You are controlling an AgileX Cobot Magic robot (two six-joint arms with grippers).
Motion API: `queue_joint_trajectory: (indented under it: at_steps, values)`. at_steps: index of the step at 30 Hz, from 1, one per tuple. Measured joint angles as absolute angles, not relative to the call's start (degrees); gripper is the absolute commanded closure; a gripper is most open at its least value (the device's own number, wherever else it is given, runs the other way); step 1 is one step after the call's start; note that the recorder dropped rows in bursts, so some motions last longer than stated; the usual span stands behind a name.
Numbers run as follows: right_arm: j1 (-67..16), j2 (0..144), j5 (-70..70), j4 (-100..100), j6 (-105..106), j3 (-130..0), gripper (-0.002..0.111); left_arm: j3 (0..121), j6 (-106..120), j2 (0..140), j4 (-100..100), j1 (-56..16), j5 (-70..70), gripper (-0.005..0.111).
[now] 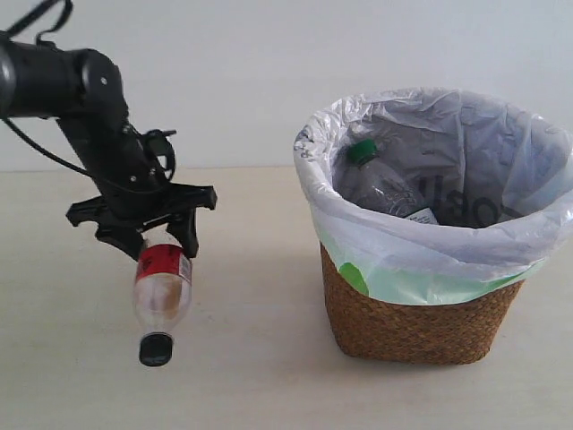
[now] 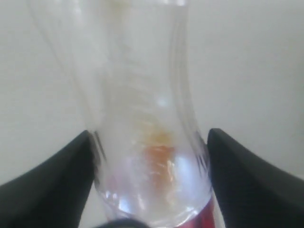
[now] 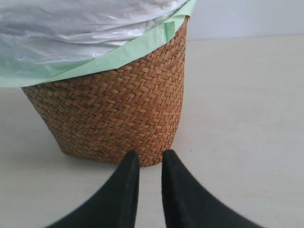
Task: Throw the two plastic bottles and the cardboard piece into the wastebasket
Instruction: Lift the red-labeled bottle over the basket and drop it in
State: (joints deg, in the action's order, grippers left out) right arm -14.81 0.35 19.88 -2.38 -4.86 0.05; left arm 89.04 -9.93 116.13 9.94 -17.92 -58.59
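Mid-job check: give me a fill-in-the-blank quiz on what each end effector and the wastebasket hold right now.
The left end effector holds a bottle whose label is ___.
That bottle hangs with its cap pointing ___.
The other bottle, lying inside the wastebasket, has a ___ cap.
The right end effector holds ___.
Missing words: red; down; green; nothing.

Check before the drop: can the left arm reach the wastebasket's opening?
Probably yes: nothing stands between the left hand, holding the red-label bottle, and the wastebasket, though the bottle hangs below the rim.
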Motion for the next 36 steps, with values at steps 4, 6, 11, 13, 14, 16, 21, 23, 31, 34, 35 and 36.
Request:
queue_joint_trajectory:
  at_steps: [4, 6, 11, 13, 14, 16, 21, 23, 31, 34, 35, 36]
  values:
    - [-14.81, 0.35, 19.88, -2.38, -4.86, 0.05, 0.095, 83.08, -9.37, 107.08, 9.81, -14.90, -58.49, 0.103]
    - [-14.81, 0.35, 19.88, -2.38, -4.86, 0.05, 0.095, 79.24, -8.68, 101.91, 9.67, -12.72, -58.42, 0.103]
    - [-14.81, 0.35, 19.88, -2.38, -4.86, 0.05, 0.095, 68.63, -8.27, 89.35, 7.97, -6.52, -58.27, 0.103]
    - [-14.81, 0.35, 19.88, -2.38, -4.86, 0.05, 0.095, 64.98, -8.08, 84.95, 6.07, -3.60, -58.38, 0.103]
    - [-14.81, 0.35, 19.88, -2.38, -4.86, 0.05, 0.095, 63.73, -8.08, 83.40, 5.51, -2.30, -58.53, 0.103]
    - [-14.81, 0.35, 19.88, -2.38, -4.86, 0.05, 0.095, 61.40, -8.08, 80.62, 4.48, 0.63, -59.23, 0.103]
    - [-14.81, 0.35, 19.88, -2.38, -4.86, 0.05, 0.095, 57.22, -7.32, 78.20, 3.34, 6.27, -60.07, 0.103]
    - [-14.81, 0.35, 19.88, -2.38, -4.86, 0.05, 0.095, 56.85, -7.09, 78.33, 3.69, 6.59, -59.36, 0.103]
    - [-14.81, 0.35, 19.88, -2.38, -4.86, 0.05, 0.095, 60.79, 21.67, 88.16, 45.00, 2.53, -57.00, 0.101]
    - [-14.81, 0.35, 19.88, -2.38, -4.86, 0.05, 0.095, 72.18, 28.54, 94.40, 63.66, -5.80, -60.65, 0.067]
    - [-14.81, 0.35, 19.88, -2.38, -4.86, 0.05, 0.095, 77.91, 28.54, 95.96, 67.44, -8.66, -62.17, 0.044]
    - [-14.81, 0.35, 19.88, -2.38, -4.86, 0.05, 0.095, 86.98, 28.20, 98.27, 71.07, -12.99, -62.66, 0.029]
